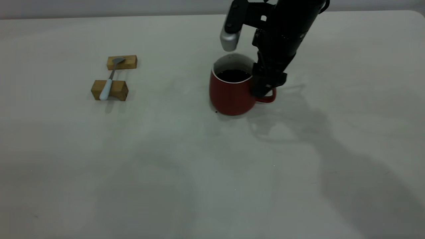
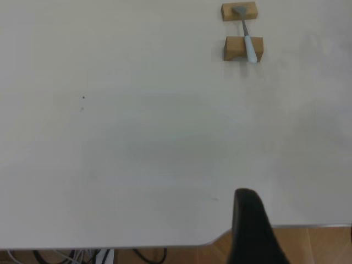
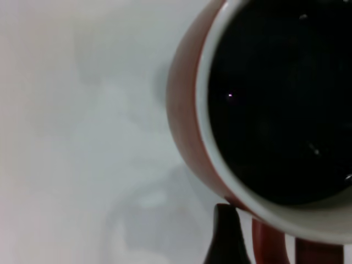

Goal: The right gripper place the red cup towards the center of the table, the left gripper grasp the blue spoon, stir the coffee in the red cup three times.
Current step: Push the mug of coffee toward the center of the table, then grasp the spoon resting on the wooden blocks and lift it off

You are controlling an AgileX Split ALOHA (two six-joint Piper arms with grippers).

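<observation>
Near the table (image 1: pixel 166 159) centre: right gripper (image 1: pixel 265 89) at the red cup (image 1: pixel 230 96) handle.

Its jaws straddle the red loop handle; closure on it cannot be confirmed. The cup stands upright, holding dark coffee (image 1: pixel 233 75). Toward the left edge, the blue spoon (image 1: pixel 108 83) bridges two wooden blocks (image 1: pixel 114 90). The left gripper (image 2: pixel 250 231) hangs beyond a table edge, well apart from the spoon; its jaws are open.
</observation>
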